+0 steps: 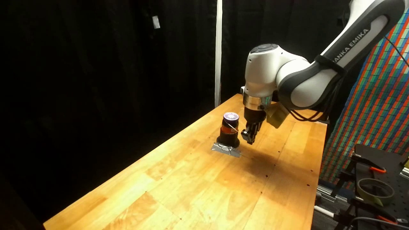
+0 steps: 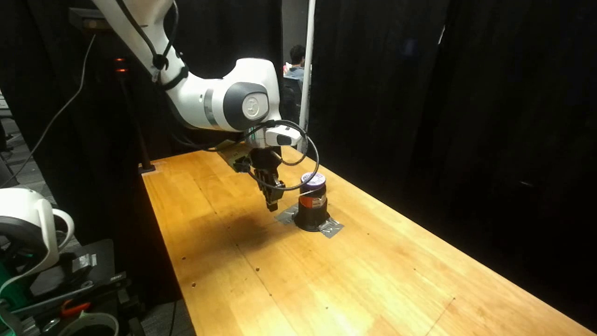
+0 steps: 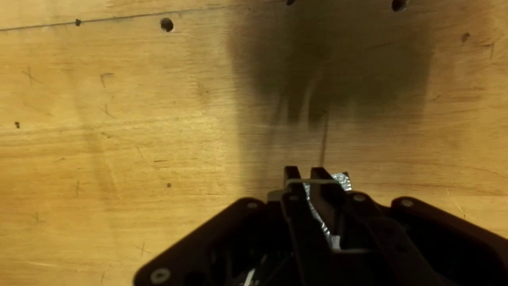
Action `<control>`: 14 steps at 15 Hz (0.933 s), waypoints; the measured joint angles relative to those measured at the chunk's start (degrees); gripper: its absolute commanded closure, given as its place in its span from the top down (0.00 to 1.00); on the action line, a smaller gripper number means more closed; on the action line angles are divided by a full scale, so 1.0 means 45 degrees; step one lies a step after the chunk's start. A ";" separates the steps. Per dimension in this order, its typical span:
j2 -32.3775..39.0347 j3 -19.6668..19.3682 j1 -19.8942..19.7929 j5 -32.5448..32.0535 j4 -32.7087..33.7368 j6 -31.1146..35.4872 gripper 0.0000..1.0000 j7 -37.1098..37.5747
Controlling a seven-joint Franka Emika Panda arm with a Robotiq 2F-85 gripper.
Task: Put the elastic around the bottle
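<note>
Pale elastic [image 3: 306, 181] crosses both fingers [image 3: 328, 192] of the gripper [image 3: 305, 171] near their tips, in the wrist view. The jaws stand slightly apart, a narrow gap between them with nothing seen pinched in it; the elastic seems looped over the outside instead. The bottle [image 1: 228, 130] is upright on the table [image 1: 191, 191], beside the gripper and apart from it, with silver tape [image 1: 226, 150] at its base. In both exterior views a thin strand [image 2: 311, 192] slants across its upper part, lower on the gripper's side; I take this for the same elastic. If so, the task looks well along: part of the loop is on the bottle, part likely hooked on the fingers. Whether the strand really reaches them, and whether it passes right round the back, I cannot tell. What is left, I judge, is to draw the fingers out of the loop so that it closes on the bottle alone, without springing up over the cap [image 2: 313, 178].
</note>
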 measured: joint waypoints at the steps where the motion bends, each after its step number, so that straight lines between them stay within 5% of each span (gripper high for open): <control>1: -0.0076 -0.0260 0.0261 -0.0555 -0.0249 0.0442 0.21 0.0758; 4: -0.0249 -0.1677 0.1581 -0.2771 -0.0912 0.1840 0.20 0.3593; 14: -0.0238 -0.8857 0.8125 -1.2316 -0.1520 0.4916 0.20 1.3607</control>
